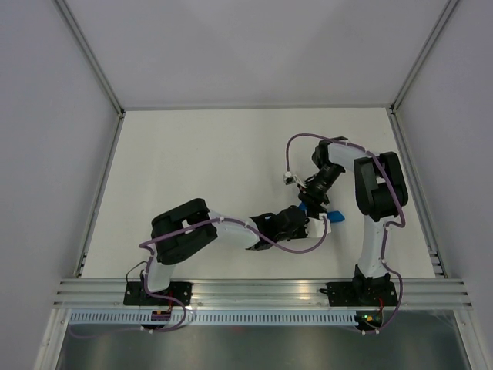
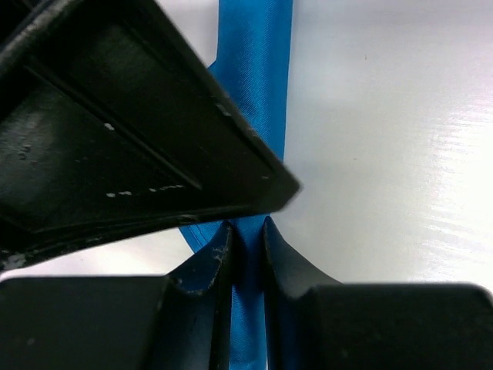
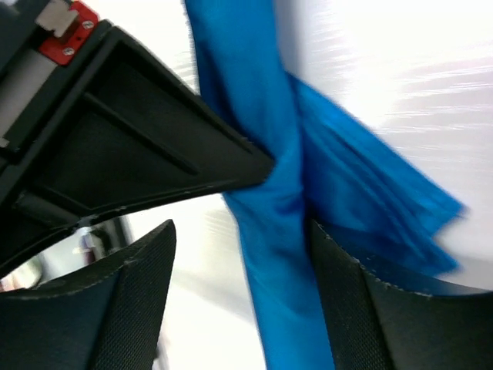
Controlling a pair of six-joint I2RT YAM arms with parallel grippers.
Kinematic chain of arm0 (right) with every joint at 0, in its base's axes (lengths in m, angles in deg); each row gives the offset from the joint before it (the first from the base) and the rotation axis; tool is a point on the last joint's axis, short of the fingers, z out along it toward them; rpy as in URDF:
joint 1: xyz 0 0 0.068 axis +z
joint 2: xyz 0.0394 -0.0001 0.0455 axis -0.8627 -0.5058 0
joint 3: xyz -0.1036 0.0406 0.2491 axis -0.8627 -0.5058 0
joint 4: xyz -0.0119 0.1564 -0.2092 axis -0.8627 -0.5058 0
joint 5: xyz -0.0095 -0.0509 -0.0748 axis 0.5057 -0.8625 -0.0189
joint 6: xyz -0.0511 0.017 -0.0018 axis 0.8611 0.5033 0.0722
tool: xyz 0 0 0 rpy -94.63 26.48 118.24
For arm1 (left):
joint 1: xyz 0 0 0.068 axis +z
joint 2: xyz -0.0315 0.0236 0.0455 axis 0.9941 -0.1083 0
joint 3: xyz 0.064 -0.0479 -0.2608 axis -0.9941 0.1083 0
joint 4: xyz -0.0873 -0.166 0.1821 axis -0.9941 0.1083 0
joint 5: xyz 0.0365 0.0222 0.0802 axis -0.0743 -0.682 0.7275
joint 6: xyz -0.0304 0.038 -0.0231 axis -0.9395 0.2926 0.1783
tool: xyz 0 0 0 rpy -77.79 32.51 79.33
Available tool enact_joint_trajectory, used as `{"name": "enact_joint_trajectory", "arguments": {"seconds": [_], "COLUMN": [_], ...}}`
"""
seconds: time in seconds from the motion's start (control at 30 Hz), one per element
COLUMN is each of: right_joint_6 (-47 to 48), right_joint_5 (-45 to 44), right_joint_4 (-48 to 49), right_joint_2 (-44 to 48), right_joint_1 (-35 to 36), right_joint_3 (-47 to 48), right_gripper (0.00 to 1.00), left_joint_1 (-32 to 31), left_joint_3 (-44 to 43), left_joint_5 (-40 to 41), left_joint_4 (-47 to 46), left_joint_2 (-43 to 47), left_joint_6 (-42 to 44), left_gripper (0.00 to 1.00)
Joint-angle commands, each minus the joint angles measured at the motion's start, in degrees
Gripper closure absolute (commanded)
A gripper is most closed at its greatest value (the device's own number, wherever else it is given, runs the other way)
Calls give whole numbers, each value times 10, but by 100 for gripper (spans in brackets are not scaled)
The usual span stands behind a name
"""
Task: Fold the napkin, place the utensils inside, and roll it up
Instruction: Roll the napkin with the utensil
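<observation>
Where both arms meet right of centre, the left pincer (image 2: 246,231) nips the single bunched napkin (image 2: 254,92); the right pincer (image 3: 240,239) gapes astride it; overhead, the cloth is mostly hidden.

From above, only two blue bits of the napkin (image 1: 336,218) show, one on each side of the right gripper (image 1: 315,208). The rest lies hidden beneath it, and both wrist views crop the cloth's ends.

Count: napkin (image 1: 334,217) ×1, blue. Arms ×2: left arm (image 1: 185,231), right arm (image 1: 377,193). Grippers ×2: left gripper (image 2: 246,227), right gripper (image 3: 240,231). Table (image 1: 192,154) ×1.
</observation>
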Motion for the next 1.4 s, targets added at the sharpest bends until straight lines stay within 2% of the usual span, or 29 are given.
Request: {"name": "enact_joint_trajectory", "arguments": {"seconds": [0.0, 0.3, 0.4, 0.6, 0.73, 0.83, 0.9, 1.1, 1.23, 1.37], "right_joint_6": [4, -77, -97, -76, -58, -56, -58, -69, -98, -114], "right_joint_5": [-29, -35, -19, 41, 58, 53, 45, -12, -82, -154], "right_joint_4": [97, 168, 198, 212, 275, 350, 386, 488, 559, 623], "right_joint_2": [48, 127, 151, 211, 291, 385, 451, 551, 599, 633], "right_joint_1": [-6, -44, -73, -163, -199, -200, -198, -139, -39, 41], "right_joint_3": [7, 20, 16, -20, -97, -221, -265, -388, -472, -518], "right_gripper": [23, 21, 21, 21, 21, 19, 15, 14, 14, 14], "left_joint_1": [5, 34, 48, 104, 152, 180, 199, 230, 244, 249], "left_joint_3": [-1, -13, -39, -96, -160, -205, -240, -287, -310, -346], "left_joint_5": [-68, -124, -147, -238, -339, -411, -458, -537, -572, -605], "left_joint_4": [85, 122, 154, 236, 324, 375, 416, 476, 502, 533], "left_joint_2": [-31, -23, -30, -55, -99, -134, -166, -218, -241, -261], "left_joint_6": [-45, -77, -89, -147, -179, -199, -211, -220, -225, -221], "left_gripper": [94, 94, 94, 94, 93, 92, 92, 91, 91, 91]}}
